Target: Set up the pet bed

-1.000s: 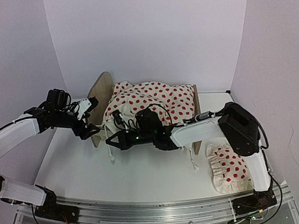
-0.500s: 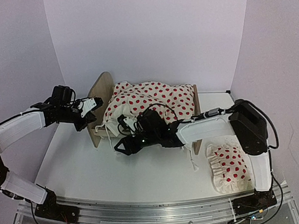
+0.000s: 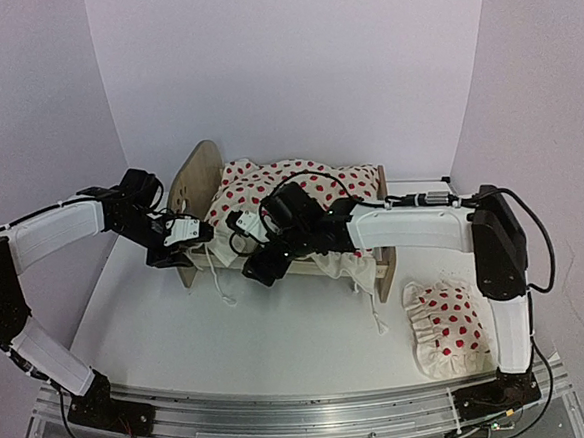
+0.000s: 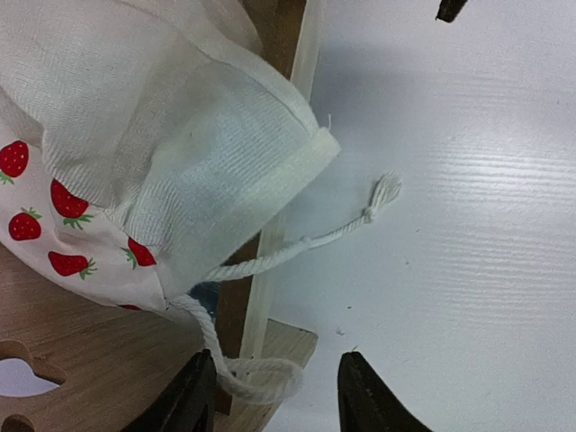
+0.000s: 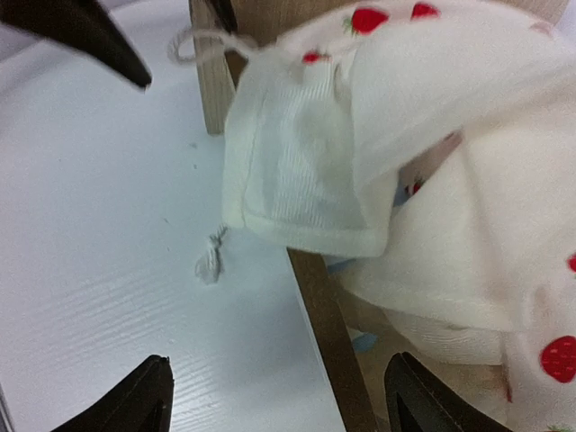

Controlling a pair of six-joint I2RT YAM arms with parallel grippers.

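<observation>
My two claws at the near side of the pet bed (image 3: 194, 181), both spread and empty.
The bed stands mid-table (image 3: 280, 340), with a strawberry-print blanket (image 3: 355, 185) heaped over it. My left gripper (image 4: 274, 364) hangs with its fingers apart by the headboard corner; a drawstring cord (image 4: 297, 245) loops beside one finger, perhaps touching it. My right gripper (image 5: 279, 364) gapes wide over the side rail.

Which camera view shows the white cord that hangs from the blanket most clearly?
The left wrist view: the cord lies sharp on the table, from the blanket hem to its frayed end. The right wrist view shows that end only as a small bit by the hem. The top view shows a thin line.
</observation>
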